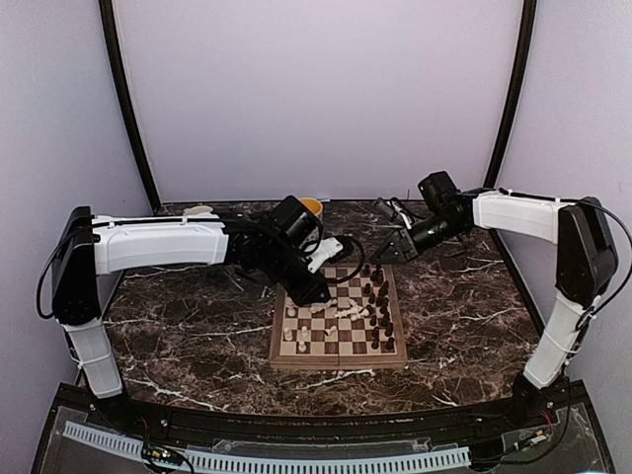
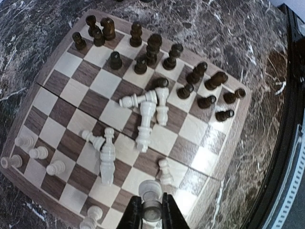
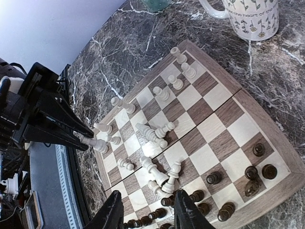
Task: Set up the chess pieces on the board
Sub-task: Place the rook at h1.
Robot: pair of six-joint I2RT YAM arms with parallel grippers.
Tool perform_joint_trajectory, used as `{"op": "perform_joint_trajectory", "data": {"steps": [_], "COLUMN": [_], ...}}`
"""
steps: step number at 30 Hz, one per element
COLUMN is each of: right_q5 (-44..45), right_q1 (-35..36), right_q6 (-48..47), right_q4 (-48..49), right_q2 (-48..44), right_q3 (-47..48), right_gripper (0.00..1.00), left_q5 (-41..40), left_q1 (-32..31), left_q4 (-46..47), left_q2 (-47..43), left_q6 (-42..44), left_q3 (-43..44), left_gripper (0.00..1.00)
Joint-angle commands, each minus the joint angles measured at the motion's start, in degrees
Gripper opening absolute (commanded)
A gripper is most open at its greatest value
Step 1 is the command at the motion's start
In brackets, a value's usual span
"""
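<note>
The wooden board lies mid-table, and its border also shows in the left wrist view and the right wrist view. Dark pieces stand along its right side. Several white pieces lie toppled mid-board, and a few white pawns stand on the left side. My left gripper is shut on a white piece raised above the board's near left part. My right gripper is open and empty, raised above the board's far right corner.
A white patterned mug stands on the marble just behind the board, and its yellow inside shows in the top view. A pale object sits at the back left. The enclosure walls ring the table.
</note>
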Motion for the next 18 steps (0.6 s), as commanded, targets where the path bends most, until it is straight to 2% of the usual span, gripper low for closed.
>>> {"op": "perform_joint_trajectory", "data": {"steps": [1,7,12,18], "right_q5": [1.7,2.2,2.2,2.9], "right_q1": [2.0,2.8,2.8,2.9], "right_q6": [-2.0,-2.7,-3.0,-3.3], "right_q4": [0.6,0.4,0.0,-0.2], "right_q2": [-1.2,-1.3,-0.5,-0.7], "right_q3": [-1.7,-0.8,-0.1,-0.5], "right_gripper": [0.37,0.36,0.36,0.36], "left_q5": [2.1,0.6,-3.4,-6.0], "left_q1": [0.1,-0.5,-2.4,-3.3], "left_q4": [-11.5,-16.0,-14.9,-12.2], "left_q2": [-9.7,-17.8,-16.2,-11.9], "left_q6": [6.0,5.9,4.6,4.1], "left_q3": [-2.6,-10.9,-15.1,-14.8], "left_gripper": [0.09,0.09,0.09,0.09]}}
